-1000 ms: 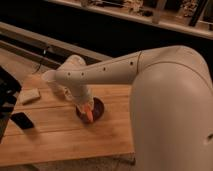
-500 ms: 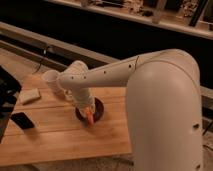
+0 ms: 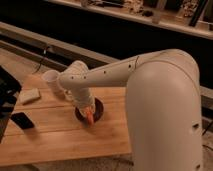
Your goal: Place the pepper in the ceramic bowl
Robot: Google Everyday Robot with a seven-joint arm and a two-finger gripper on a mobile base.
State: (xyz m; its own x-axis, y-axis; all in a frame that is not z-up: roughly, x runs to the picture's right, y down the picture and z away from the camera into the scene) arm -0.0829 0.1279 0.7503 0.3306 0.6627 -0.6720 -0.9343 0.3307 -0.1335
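The dark maroon ceramic bowl (image 3: 98,111) sits on the wooden table (image 3: 60,137), near its middle. My gripper (image 3: 85,106) hangs straight over the bowl, at the end of the white arm that reaches in from the right. The orange-red pepper (image 3: 89,118) shows just under the gripper, tilted, with its tip over the bowl's front rim. The gripper hides most of the bowl's inside, and I cannot tell whether the pepper is held or resting in the bowl.
A white cup (image 3: 50,79) stands at the table's back left, just behind the arm's wrist. A pale flat block (image 3: 29,95) lies at the left, and a black flat object (image 3: 22,120) lies near the left front edge. Dark railings run behind the table.
The wrist has shifted slightly, and the white cup behind it is still in view. The pepper stays at the bowl's front rim, a little lower than before.
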